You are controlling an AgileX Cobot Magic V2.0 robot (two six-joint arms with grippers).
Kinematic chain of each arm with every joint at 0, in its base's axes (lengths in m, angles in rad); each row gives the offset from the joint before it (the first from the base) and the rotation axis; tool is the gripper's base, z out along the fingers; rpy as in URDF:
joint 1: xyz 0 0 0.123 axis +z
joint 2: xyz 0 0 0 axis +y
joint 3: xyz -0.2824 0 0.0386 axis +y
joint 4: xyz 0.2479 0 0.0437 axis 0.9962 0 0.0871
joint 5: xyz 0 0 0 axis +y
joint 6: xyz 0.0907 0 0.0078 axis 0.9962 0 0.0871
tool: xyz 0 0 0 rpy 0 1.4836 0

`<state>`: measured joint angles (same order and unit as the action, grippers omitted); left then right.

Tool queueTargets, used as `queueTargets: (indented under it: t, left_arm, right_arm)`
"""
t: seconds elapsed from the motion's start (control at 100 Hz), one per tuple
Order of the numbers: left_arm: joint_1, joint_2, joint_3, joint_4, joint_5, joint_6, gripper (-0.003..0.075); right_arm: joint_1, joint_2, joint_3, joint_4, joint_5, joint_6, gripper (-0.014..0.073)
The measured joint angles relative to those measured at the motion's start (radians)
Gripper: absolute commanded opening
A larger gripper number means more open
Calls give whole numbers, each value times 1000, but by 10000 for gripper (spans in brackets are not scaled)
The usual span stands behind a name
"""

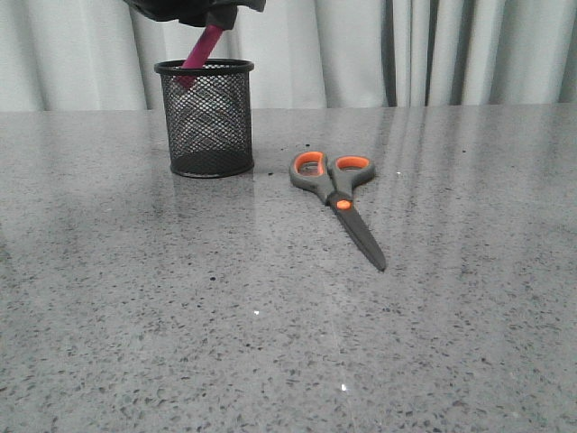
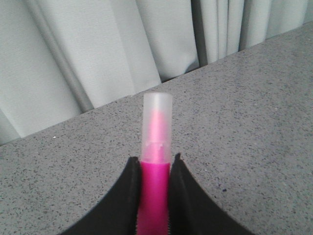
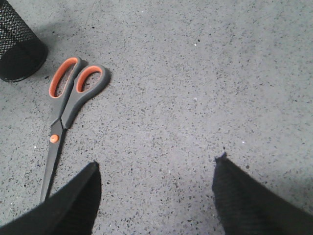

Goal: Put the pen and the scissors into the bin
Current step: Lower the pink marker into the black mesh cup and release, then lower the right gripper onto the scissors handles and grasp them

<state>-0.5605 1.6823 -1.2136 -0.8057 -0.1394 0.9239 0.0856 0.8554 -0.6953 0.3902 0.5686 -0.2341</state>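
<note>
The magenta pen [image 1: 204, 47] slants down from my left gripper [image 1: 213, 22] at the top of the front view. Its lower end shows through the mesh just under the rim of the black wire bin [image 1: 206, 122]. In the left wrist view the gripper [image 2: 155, 164] is shut on the pen [image 2: 155, 191], with the whitish cap sticking out past the fingertips; the bin is out of that view. The grey scissors [image 1: 339, 204] with orange loops lie flat to the right of the bin. My right gripper [image 3: 156, 164] hovers open above bare table beside the scissors [image 3: 66, 105], well away from the bin [image 3: 17, 49].
The grey speckled table [image 1: 270, 343] runs back to a pale curtain [image 1: 361, 50] right behind the bin. The scissors' blades point toward the table's front.
</note>
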Motion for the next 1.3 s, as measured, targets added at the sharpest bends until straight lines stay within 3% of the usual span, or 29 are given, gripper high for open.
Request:
queueTargets:
  t: [0.27,0.39,0.51,0.6,0.76,0.88,0.95,1.06,1.3]
  left_arm:
    - [0,12,0,-2,10,0,10]
    - [0,19,0,-2,27,2,154]
    - [0,21,0,-2,32,2,349]
    - [0,21,0,-4,32,2,393]
    - [0,-18,0,-4,32,2,351]
    - [0,-118,0,-5,32,2,273]
    - [0,-189,0,-5,36,2,185]
    - [30,-296,0,-5,103,30,-22]
    - [180,-479,54,10,327,65,-20]
  right_arm:
    - [0,0,0,0,0,0,442]
    - [0,0,0,0,0,0,442]
    - [0,0,0,0,0,0,442]
    - [0,0,0,0,0,0,442]
    - [0,0,0,0,0,0,442]
    - [0,0,0,0,0,0,442]
    - [0,0,0,0,0,0,442]
    - [0,0,0,0,-2,0,442]
    - [0,0,0,0,-2,0,442]
